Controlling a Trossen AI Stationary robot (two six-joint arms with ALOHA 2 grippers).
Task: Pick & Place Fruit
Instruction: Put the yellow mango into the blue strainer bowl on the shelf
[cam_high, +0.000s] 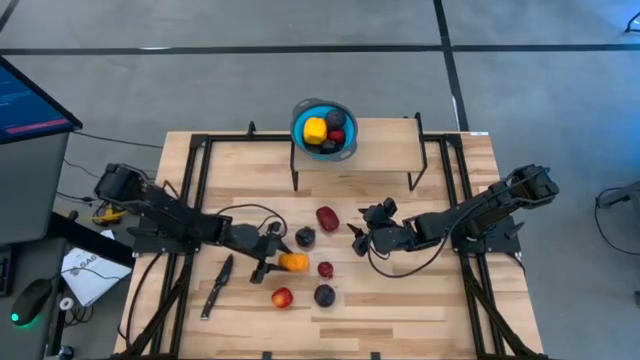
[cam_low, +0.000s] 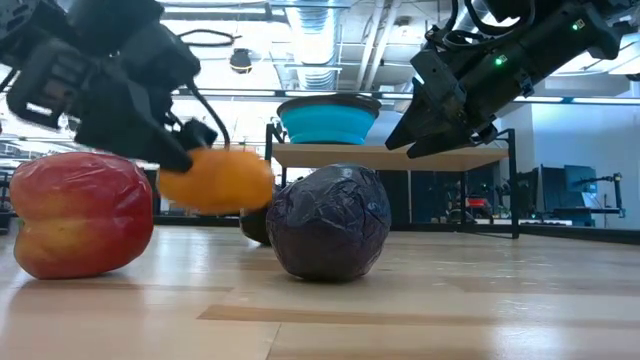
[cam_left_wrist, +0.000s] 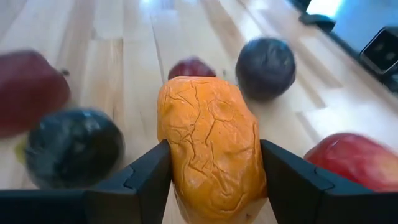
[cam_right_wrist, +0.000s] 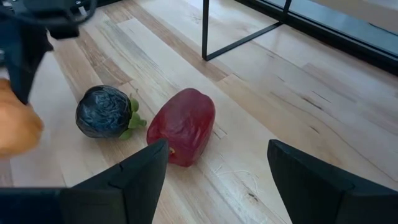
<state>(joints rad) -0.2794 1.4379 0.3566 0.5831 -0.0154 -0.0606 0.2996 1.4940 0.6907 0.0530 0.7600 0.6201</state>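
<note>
Two fingers of the left gripper (cam_left_wrist: 211, 180) clamp the orange fruit (cam_left_wrist: 211, 143) near desk centre. Lift it clear of neighbouring pieces, then carry toward the blue bowl (cam_high: 300, 113) at twelve o'clock. Right gripper (cam_right_wrist: 217, 180) hovers with fingers spread to the right of a red piece (cam_right_wrist: 182, 126).

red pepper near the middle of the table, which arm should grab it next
Right. The right pincer is open and empty, close beside the red pepper and facing it in its wrist view. The left pincer is shut on the orange fruit, so it is busy.
</note>
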